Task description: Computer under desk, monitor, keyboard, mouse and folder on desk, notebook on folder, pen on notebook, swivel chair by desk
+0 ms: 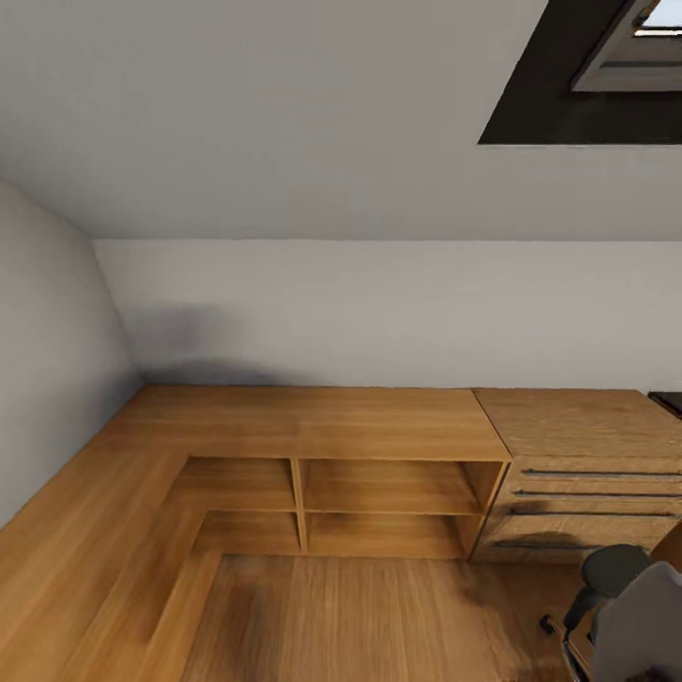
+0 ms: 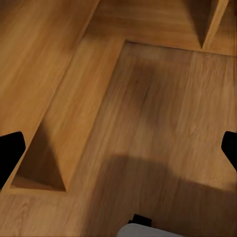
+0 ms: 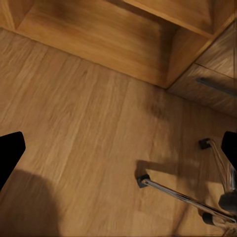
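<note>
Both grippers, left [image 2: 118,148] and right [image 3: 118,148], stand spread wide and empty above the wood floor [image 3: 74,123], with the swivel chair [image 1: 625,606] and its chrome base [image 3: 197,197] just beside the right gripper, near the wooden drawer unit [image 1: 587,474].

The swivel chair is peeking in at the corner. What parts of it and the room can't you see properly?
- Swivel chair: in the head view the picture's lower right corner cuts off most of the seat and backrest.
- Its chrome base: in the right wrist view the edge cuts it, so not all legs and castors can be counted.
- Skylight: cut by the head view's top right corner.
- Dark desk top beside the drawer unit: cropped at the right edge.
</note>
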